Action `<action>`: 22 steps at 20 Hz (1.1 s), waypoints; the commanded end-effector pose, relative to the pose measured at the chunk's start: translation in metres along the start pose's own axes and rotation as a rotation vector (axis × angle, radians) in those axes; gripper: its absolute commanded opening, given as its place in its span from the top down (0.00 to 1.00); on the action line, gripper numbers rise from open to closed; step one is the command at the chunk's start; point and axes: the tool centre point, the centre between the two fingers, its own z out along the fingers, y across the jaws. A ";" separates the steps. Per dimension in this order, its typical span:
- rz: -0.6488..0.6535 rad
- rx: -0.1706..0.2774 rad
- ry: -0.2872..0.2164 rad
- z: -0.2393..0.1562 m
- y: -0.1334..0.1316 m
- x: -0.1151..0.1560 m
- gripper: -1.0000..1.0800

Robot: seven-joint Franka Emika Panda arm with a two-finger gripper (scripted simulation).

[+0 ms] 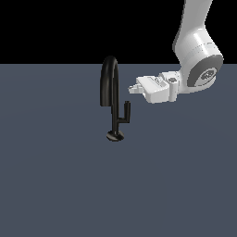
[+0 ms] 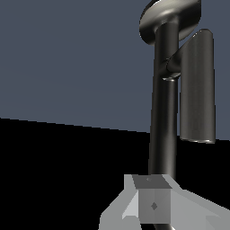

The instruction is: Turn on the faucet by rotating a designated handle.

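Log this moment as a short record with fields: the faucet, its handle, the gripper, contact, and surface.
faucet: black, upright, tall arched spout, thin stem on a small round base
handle: short L-shaped lever branching off the stem toward the exterior view's right, its end bar pointing up
gripper: white, level with the upper stem, on the exterior view's right of the faucet, pointed at it
contact: none visible; a gap separates gripper and faucet
jaws: cannot tell whether open or shut
surface: plain blue-grey floor

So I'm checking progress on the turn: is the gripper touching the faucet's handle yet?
No: in the exterior view the gripper hangs apart from the handle, higher and toward that view's right of the faucet.
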 end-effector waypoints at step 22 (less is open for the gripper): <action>0.146 0.140 -0.135 0.017 0.007 0.049 1.00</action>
